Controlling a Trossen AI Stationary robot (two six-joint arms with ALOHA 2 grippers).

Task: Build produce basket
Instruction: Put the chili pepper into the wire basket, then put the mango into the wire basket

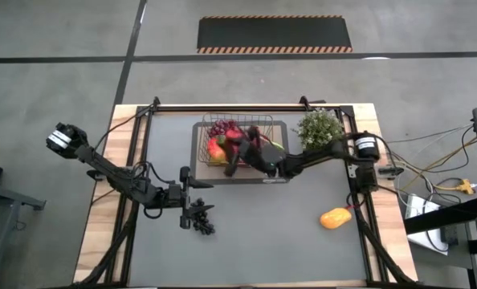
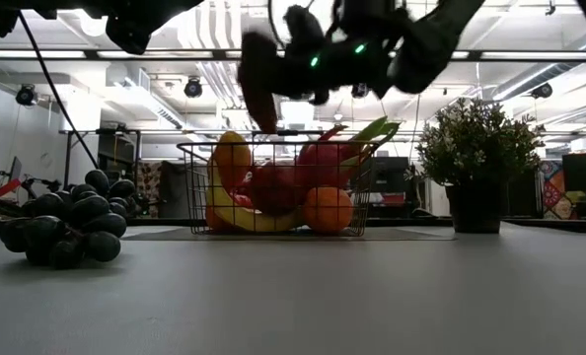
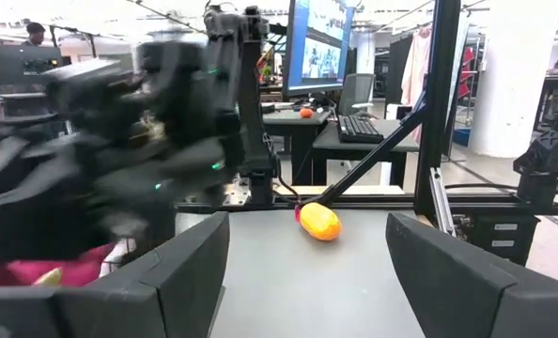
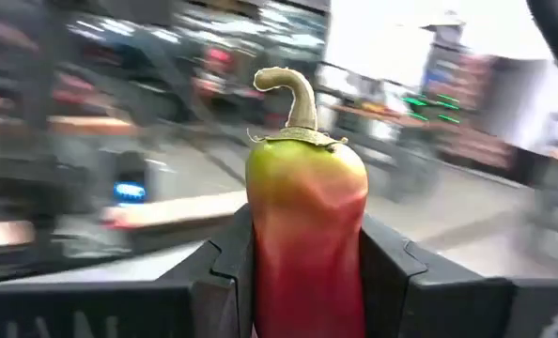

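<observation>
Grey tabletop (image 1: 254,233) holds basket (image 1: 200,152), grapes (image 1: 200,218), mango (image 1: 335,217).

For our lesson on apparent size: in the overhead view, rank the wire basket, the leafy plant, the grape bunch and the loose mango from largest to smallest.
1. basket
2. leafy plant
3. Grape bunch and mango look about alike; left unranked.

Grey concrete floor (image 1: 54,96), striped black mat (image 1: 275,34), desk (image 3: 368,136) with keyboard (image 3: 358,127), ceiling lights (image 2: 192,87)
</observation>
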